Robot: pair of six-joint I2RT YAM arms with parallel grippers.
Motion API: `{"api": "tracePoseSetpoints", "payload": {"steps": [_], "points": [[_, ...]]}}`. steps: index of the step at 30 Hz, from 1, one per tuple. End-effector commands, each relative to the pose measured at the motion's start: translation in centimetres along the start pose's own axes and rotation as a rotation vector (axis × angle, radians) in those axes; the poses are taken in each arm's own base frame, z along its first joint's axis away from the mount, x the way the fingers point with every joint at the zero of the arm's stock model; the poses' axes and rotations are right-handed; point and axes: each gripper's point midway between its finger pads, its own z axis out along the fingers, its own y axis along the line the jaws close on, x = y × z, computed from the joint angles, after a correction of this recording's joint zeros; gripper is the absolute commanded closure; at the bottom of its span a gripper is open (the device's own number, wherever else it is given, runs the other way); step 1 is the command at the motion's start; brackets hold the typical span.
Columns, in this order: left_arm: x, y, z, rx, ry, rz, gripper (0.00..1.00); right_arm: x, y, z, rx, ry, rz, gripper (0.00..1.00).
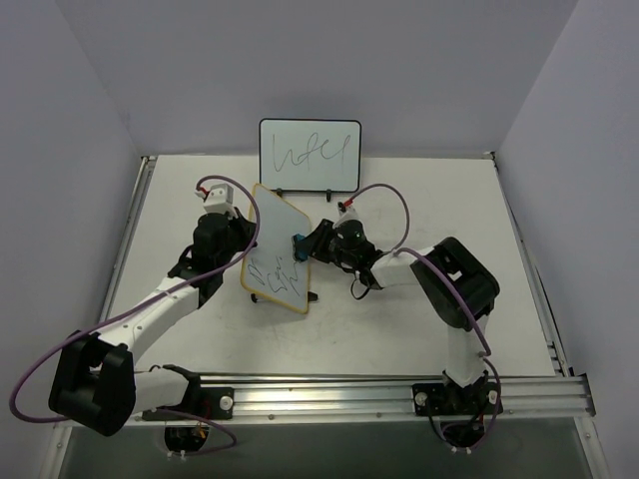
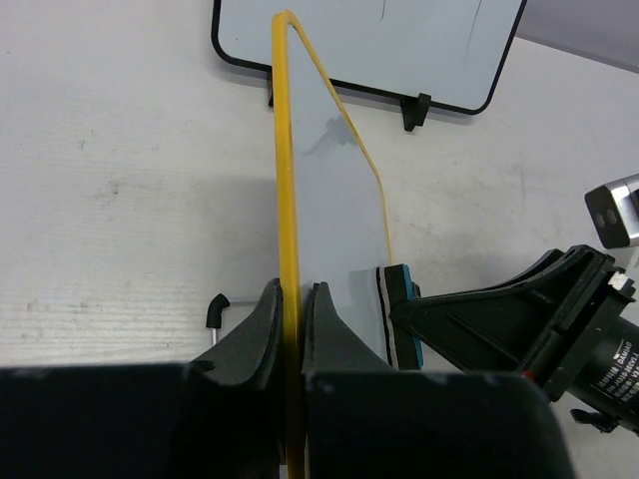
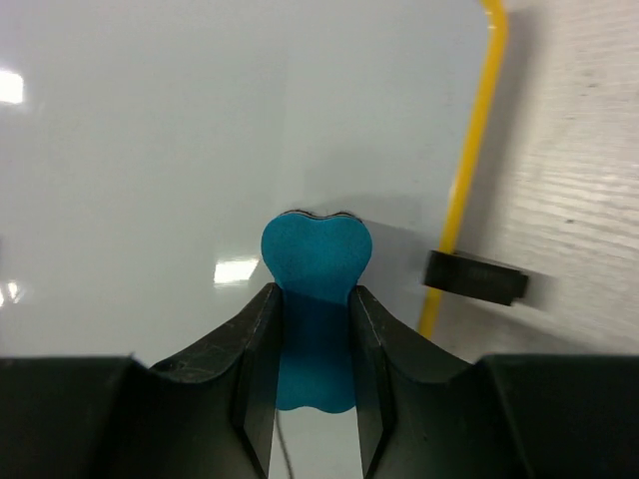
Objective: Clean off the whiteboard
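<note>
The whiteboard (image 1: 280, 254) with its tan-yellow frame stands tilted on edge at the middle of the table. Dark scribbles (image 1: 278, 280) cover its lower part. My left gripper (image 1: 250, 238) is shut on the frame's edge; in the left wrist view the yellow frame (image 2: 288, 150) runs between the fingers of that gripper (image 2: 292, 299). My right gripper (image 1: 308, 242) is shut on a blue eraser (image 1: 298, 242). In the right wrist view the eraser (image 3: 316, 259) sits between the fingers (image 3: 314, 294), its face flat against the white surface (image 3: 200, 130). The eraser (image 2: 397, 314) also shows side-on in the left wrist view.
A black-framed whiteboard (image 1: 310, 155) with one scribble line stands upright at the table's far edge, just behind the held board. A black clip foot (image 3: 474, 276) sits by the yellow frame. A metal rail (image 1: 399, 391) runs along the near edge.
</note>
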Motion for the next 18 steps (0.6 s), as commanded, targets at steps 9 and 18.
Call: {"api": "tracePoseSetpoints", "payload": {"steps": [9, 18], "points": [[7.4, 1.4, -0.9, -0.016, 0.256, 0.174, 0.98, 8.9, -9.3, -1.2, 0.223, 0.239, 0.006, 1.00], [7.6, 1.5, -0.9, -0.020, 0.260, 0.173, 0.98, 8.9, -4.8, -1.9, 0.162, 0.228, -0.032, 1.00]]}}
